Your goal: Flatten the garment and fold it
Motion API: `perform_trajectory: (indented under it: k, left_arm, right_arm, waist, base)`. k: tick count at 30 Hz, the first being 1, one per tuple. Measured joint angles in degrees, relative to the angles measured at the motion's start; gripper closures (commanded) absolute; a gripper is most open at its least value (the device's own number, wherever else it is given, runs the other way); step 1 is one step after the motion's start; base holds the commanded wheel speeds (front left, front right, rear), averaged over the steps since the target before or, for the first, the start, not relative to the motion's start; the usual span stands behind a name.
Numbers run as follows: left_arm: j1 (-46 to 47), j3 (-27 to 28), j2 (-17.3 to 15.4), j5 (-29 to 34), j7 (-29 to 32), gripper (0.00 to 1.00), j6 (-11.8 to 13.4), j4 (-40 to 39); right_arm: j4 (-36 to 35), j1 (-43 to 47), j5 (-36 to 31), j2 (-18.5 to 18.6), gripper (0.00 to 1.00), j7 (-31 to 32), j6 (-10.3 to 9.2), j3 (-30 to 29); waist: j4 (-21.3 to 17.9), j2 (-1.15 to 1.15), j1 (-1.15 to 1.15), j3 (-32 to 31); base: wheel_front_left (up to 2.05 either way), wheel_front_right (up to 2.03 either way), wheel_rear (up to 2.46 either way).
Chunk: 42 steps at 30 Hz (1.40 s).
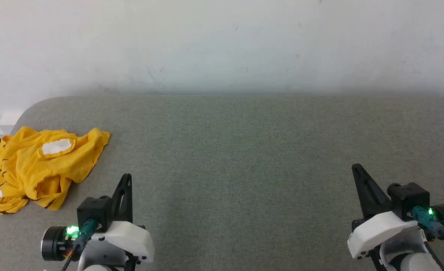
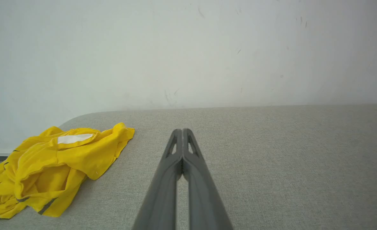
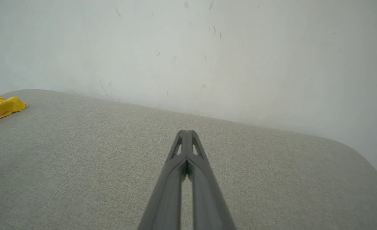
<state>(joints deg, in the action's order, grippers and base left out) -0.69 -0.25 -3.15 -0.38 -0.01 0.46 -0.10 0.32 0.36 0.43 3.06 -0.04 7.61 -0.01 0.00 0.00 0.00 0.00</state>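
1. The T-shirt point(image 1: 37, 165) lies crumpled in a heap at the left edge of the tabletop point(image 1: 244, 150), close to the far left corner, with a white patch point(image 1: 56, 146) showing on top.
2. Here's the left gripper point(image 1: 127, 177), near the heap, fingers pressed together and holding nothing.
3. Over by the right edge, the right gripper point(image 1: 356, 168) is well apart from the cloth, likewise clenched and empty.
4. It looks light, soft and floppy, so I'd expect it to sag and bunch rather than slide as one piece.
5. Best hold, I'd judge, is the loose corner poking toward the table's middle, pinched as a single layer.
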Motion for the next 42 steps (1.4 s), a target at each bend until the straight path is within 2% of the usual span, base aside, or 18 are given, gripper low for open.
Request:
perform_trajectory:
  k: [32, 33, 42]
  left_arm:
    - [0.00, 0.00, 0.00, 0.00, 0.00, 1.00, 0.00, 0.00]
    - [0.00, 0.00, 0.00, 0.00, 0.00, 0.00, 0.00, 0.00]
    - [-0.05, -0.05, -0.02, -0.01, -0.03, 0.00, 0.08, -0.01]
  right_arm:
    - [0.00, 0.00, 0.00, 0.00, 1.00, 0.00, 0.00, 0.00]
    - [0.00, 0.00, 0.00, 0.00, 0.00, 0.00, 0.00, 0.00]
    - [0.18, 0.01, 0.13, 0.03, 0.00, -0.08, 0.00, -0.07]
  waist:
    - [0.00, 0.00, 0.00, 0.00]
    - [0.00, 0.00, 0.00, 0.00]
    - [0.00, 0.00, 0.00, 0.01]
  base:
    - [0.00, 0.00, 0.00]
    - [0.00, 0.00, 0.00]
    - [0.00, 0.00, 0.00]
